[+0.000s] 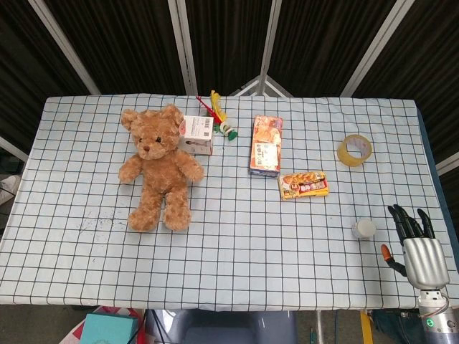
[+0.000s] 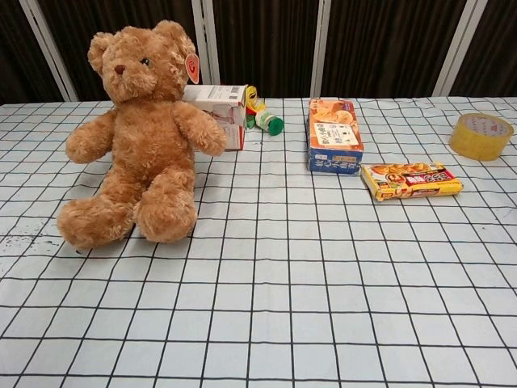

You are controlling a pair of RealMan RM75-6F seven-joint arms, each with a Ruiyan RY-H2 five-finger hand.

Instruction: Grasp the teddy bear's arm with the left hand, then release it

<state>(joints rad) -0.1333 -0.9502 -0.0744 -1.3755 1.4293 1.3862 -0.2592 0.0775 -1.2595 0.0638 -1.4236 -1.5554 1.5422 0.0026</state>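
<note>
the teddy bear is being seen sitting untouched on the checked tablecloth at the left, its back against a white carton, while the right hand is being held empty, fingers apart, at the table's right edge, well apart from it.

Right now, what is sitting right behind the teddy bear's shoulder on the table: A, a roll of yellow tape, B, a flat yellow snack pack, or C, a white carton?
C: the white carton stands just behind the teddy bear, while the tape roll and the snack pack lie far off toward the other side of the table.
</note>
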